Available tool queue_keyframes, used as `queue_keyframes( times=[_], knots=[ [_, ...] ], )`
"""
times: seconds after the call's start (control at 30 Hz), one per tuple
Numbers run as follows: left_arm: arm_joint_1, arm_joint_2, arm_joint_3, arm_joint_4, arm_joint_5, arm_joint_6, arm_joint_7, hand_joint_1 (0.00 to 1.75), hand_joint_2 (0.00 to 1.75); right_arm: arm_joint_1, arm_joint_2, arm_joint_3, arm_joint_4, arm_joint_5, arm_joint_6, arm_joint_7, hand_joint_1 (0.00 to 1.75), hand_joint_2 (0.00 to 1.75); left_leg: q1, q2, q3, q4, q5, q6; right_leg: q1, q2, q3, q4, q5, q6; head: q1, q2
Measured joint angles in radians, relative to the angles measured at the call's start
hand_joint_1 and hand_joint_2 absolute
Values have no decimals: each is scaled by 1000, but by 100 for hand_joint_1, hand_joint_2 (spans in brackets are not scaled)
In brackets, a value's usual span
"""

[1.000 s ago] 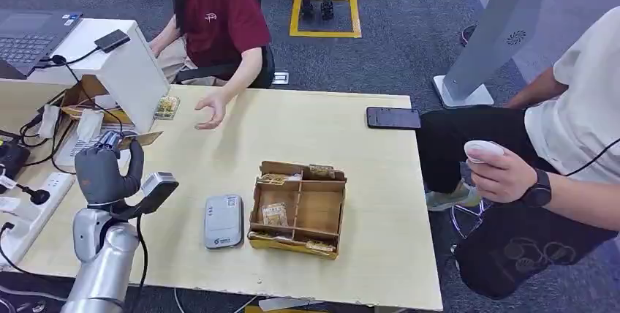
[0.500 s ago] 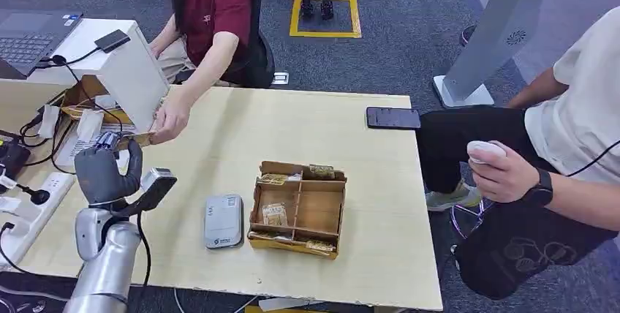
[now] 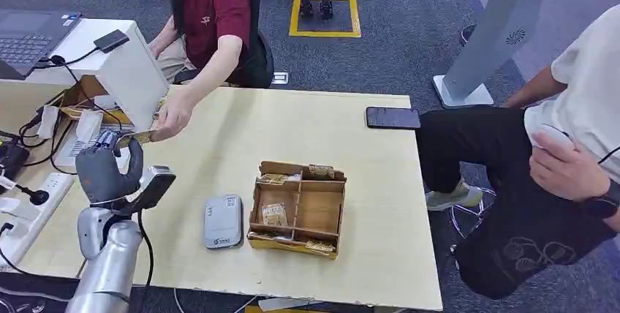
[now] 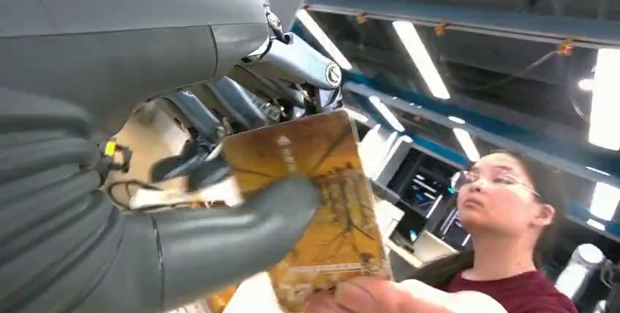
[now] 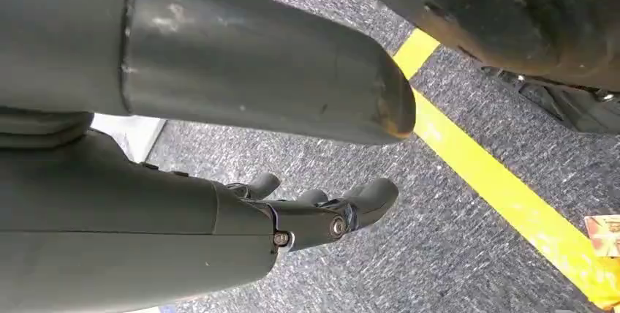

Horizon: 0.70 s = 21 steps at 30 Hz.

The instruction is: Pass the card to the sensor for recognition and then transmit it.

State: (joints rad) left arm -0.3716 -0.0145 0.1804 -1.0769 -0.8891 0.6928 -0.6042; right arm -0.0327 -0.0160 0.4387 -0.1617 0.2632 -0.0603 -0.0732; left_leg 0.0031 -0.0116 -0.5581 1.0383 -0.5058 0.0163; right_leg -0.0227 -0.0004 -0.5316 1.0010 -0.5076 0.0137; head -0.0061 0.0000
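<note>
A thin, stiff, likely slick yellow card (image 4: 322, 203) is pinched at one end between the left hand's (image 3: 102, 170) thumb and fingers, raised over the desk (image 3: 351, 130); a person's hand (image 3: 173, 115) grips its free end. The right hand (image 5: 322, 210) hangs empty, fingers loosely spread.

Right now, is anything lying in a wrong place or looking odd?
One card lies on the floor by the yellow line, off the table. The left hand holds its card while the person's hand takes it.
</note>
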Motion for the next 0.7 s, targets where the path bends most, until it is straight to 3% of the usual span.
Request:
queue_keyframes(
  times=[0.07, 0.17, 0.27, 0.47, 0.57, 0.7],
  knots=[
    [0, 4, -10, 8, 56, 0, 12, 0, 175, 0, 0, 0, 0, 0, 0, 0, 0, 0, 0, 0, 0, 0, 0, 0, 0, 0, 0, 0, 0, 0, 0, 0],
    [0, 16, -51, 17, 228, -26, 62, 0, 175, 0, 0, 0, 0, -3, -4, 0, 0, 0, 0, 0, 0, 0, 0, 0, 0, 0, 0, 0, 0, 0, 0, 0],
    [19, 50, -136, 1, 359, -162, 105, 0, 175, 1, 0, -2, 0, -13, -13, 0, 0, 0, 0, 0, 0, 0, 0, 0, 0, 0, 0, 0, 0, 0, 0, 0],
    [103, 101, -249, -108, 435, -241, 81, 0, 175, 5, 0, -5, 0, -21, -18, 0, 0, 0, 0, 0, 0, 0, 0, 0, 0, 1, 0, 0, 0, 0, 0, 0],
    [188, 128, -304, -230, 480, -326, 38, 0, 175, 9, 0, -10, 0, -27, -20, -5, 0, 0, 0, 0, -1, 0, 0, 0, 0, 1, 0, 0, 0, 0, 0, 0],
    [272, 153, -371, -349, 476, -346, 14, 0, 175, 9, 0, -12, 0, -31, -21, -14, 0, 0, 0, 0, -2, 0, 0, 0, 0, 0, -1, 0, 0, 0, 0, 0]
  ],
)
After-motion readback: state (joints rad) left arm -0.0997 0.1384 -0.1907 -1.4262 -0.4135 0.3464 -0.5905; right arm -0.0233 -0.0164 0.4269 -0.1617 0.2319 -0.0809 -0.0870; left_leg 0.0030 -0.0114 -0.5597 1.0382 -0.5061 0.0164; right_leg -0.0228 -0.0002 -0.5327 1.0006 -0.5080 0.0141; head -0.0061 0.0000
